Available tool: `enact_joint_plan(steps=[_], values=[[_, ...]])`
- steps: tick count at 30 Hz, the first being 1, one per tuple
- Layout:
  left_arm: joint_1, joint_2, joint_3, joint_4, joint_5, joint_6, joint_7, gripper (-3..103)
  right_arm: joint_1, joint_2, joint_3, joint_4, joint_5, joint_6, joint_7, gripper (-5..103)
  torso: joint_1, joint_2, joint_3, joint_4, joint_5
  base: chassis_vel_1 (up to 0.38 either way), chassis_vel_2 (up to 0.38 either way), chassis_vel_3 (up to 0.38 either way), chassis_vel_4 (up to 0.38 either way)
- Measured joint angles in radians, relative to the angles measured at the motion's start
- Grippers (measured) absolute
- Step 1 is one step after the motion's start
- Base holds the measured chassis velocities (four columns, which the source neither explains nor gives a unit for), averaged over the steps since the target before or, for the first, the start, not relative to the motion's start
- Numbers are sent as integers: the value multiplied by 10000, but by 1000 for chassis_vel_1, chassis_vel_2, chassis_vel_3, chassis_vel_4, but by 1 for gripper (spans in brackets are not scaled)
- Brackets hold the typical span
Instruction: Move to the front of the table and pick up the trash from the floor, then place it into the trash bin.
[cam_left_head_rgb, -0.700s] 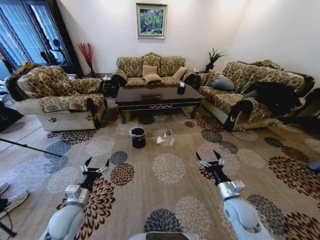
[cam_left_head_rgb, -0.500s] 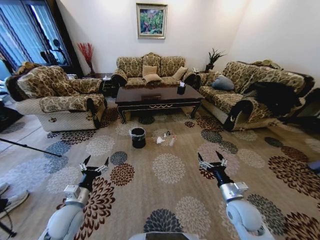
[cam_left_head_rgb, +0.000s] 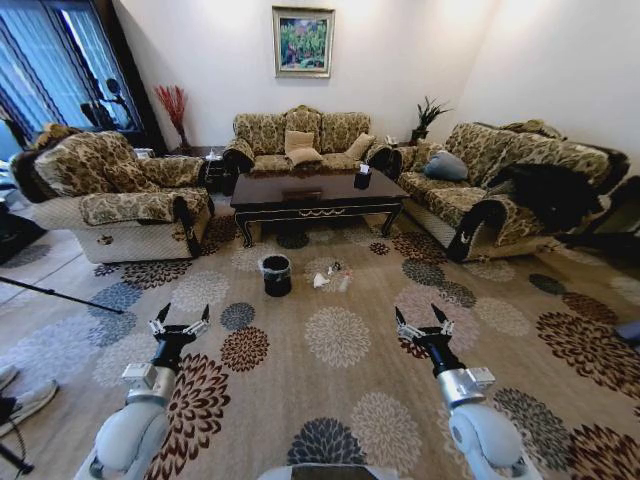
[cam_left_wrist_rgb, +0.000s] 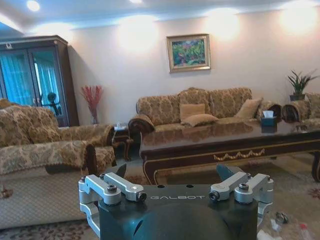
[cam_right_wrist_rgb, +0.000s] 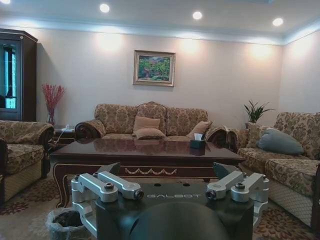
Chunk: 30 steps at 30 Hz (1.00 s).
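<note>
Stage: the robot stands well short of the long, glossy dark brown coffee table (cam_left_head_rgb: 318, 192), so by my reading the approach is not finished and no pickup has begun.

Left gripper (cam_left_head_rgb: 178, 327): held out low in front of the body on the near left, above the carpet, its two fingers spread apart with nothing between them. It looks carried rather than working.

Right gripper (cam_left_head_rgb: 423, 326): the matching pose on the near right, jaws likewise wide and empty. Both arms point forward toward the table, probably so the wrist cameras face the goal while the base rolls.

Floor: beige carpet with round flower medallions (cam_left_head_rgb: 337, 336), running from the robot to the sofas.

Trash: a few small litter bits (cam_left_head_rgb: 331, 277), among them a crumpled white piece, lie on the carpet just in front of the table, slightly right of centre and far from both grippers.

Trash bin: small round black bin with a thin grey liner over its rim (cam_left_head_rgb: 276, 274), standing on the carpet just left of the litter and near the table's front edge. Being close to the scraps, it should make for a short carry. In the right wrist view its lined rim (cam_right_wrist_rgb: 65, 223) shows below the table.

Table top: a small black tissue box (cam_left_head_rgb: 362, 178) sits toward its far right; it is not the bin.

Around: patterned sofas flank the table at left, far and right, leaving the middle carpet open for driving.
</note>
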Motion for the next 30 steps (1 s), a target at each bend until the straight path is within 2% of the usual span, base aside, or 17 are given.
enact_joint_plan(steps=[5, 11, 18, 23, 30], values=[[169, -161, -28, -166, 165, 187, -49, 100, -182, 234, -87, -33, -60, -48, 54, 100, -45, -99, -52, 0, 1, 0, 0, 0, 0], [289, -326, -47, -75, 164, 142, -23, 100, -321, 490, -330, -185, -462, 11, 54, 100, -93, -184, -97, 0, 1, 0, 0, 0, 0], [337, -364, -51, 120, 159, 42, -10, 100, -439, 578, -379, -239, -677, 110, 44, 100, -257, -558, -306, 0, 1, 0, 0, 0, 0], [181, -331, -122, 173, 27, 89, -11, 100, -573, 600, -208, -232, -1301, 454, -25, 100, -396, -863, -469, 0, 1, 0, 0, 0, 0], [93, -217, -135, -13, -48, 184, -11, 100, -681, 561, -169, 68, -1218, 479, -60, 100, -574, -1240, -667, 0, 0, 0, 0, 0, 0]])
